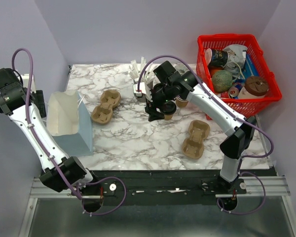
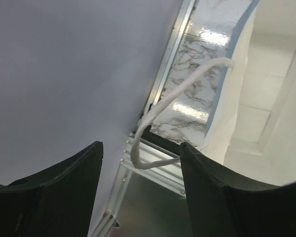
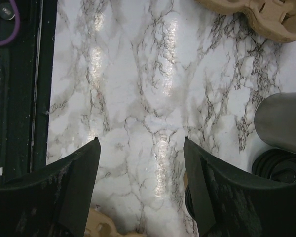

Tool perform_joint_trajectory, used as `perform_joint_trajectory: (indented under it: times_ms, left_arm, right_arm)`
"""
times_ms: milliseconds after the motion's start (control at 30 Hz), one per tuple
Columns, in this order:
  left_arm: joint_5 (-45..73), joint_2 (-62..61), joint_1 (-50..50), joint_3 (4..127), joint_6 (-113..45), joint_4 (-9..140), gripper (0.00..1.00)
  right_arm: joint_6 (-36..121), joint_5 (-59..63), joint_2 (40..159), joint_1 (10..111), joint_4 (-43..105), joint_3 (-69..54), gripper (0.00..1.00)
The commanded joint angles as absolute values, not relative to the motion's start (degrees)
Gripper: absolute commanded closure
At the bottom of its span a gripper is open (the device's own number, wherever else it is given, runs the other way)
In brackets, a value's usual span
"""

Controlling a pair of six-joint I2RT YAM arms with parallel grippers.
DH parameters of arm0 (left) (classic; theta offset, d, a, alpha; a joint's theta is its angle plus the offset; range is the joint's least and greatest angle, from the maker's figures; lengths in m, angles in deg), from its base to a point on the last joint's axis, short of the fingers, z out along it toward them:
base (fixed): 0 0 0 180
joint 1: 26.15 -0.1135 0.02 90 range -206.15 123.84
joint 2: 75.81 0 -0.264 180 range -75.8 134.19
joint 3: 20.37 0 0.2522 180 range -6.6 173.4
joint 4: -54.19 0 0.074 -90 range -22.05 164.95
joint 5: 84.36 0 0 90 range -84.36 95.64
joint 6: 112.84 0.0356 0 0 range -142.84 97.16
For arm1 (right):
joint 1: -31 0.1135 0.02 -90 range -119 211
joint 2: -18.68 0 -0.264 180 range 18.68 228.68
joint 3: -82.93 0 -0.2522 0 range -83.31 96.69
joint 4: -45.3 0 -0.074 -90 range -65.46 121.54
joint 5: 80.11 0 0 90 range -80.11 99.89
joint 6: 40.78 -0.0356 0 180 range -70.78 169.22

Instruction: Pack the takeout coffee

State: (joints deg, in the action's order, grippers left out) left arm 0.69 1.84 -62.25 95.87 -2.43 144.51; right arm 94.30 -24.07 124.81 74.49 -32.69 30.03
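At the far left we see the left gripper (image 2: 140, 148) up beside the wall. Its 2 fingers stand wide apart with nothing between them. Beyond them in the left wrist view curves the white cord handle (image 2: 187, 89) of the paper bag (image 1: 64, 118).

The bag stands upright with its mouth open on the left part of the marble table (image 1: 138, 143). It is white with a pale blue side and sits just beside the left arm. To its right, apart from it, lies a brown pulp cup carrier (image 1: 106, 106).

Past the middle, the right gripper (image 1: 155, 113) points down at the table. In its wrist view the 2 fingers are spread wide and hold nothing, with only bare marble between them.

The takeout coffee (image 1: 168, 110), a tan cup under a black lid, stands upright on the table just right of that gripper. It is outside the fingers, and we cannot tell whether it touches them. A black ringed lid (image 3: 278, 168) shows at the lower right of the right wrist view, and we cannot tell whether it is the cup's own.

Nearer the arm bases and further right lies a 2nd cup carrier (image 1: 196, 139). At the far right sits a red basket (image 1: 246, 104) full of mixed items.
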Motion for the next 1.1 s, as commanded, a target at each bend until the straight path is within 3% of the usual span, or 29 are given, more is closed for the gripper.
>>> perform_joint_trajectory:
  times_ms: [0, 400, 633, 767, 800, 900, 1033, 1067]
  left_arm:
    - [14.0, 1.9, -63.9, 92.9, -2.4, 154.5, 0.30]
    - [20.4, -0.1, -63.8, 90.8, -6.0, 152.0, 0.26]
    - [20.1, 0.5, -63.8, 86.5, -7.1, 152.4, 0.34]
    - [19.1, 1.8, -63.8, 86.3, -6.1, 153.9, 0.47]
    - [19.2, 2.2, -63.9, 86.6, -6.0, 154.3, 0.59]
    - [20.6, 2.7, -63.8, 89.4, -5.4, 154.6, 0.71]
    - [22.4, 3.0, -63.8, 93.0, -4.2, 154.6, 0.98]
    - [23.0, 3.1, -63.6, 93.4, -3.6, 154.7, 1.00]
  right_arm:
    - [93.2, -24.4, 126.0, 74.7, -34.1, 30.2, 0.23]
    - [94.4, -22.7, 125.2, 74.7, -34.1, 28.4, 0.23]
    - [95.3, -21.8, 124.6, 74.6, -34.2, 28.0, 0.23]
    - [95.4, -20.9, 123.8, 74.7, -33.9, 27.7, 0.23]
    - [95.4, -20.4, 123.5, 74.7, -33.9, 27.4, 0.23]
    - [95.2, -19.3, 121.5, 74.7, -33.3, 25.4, 0.23]
    - [94.0, -18.8, 118.8, 74.3, -33.2, 22.6, 0.23]
    - [93.7, -18.7, 118.1, 74.2, -33.2, 21.3, 0.23]
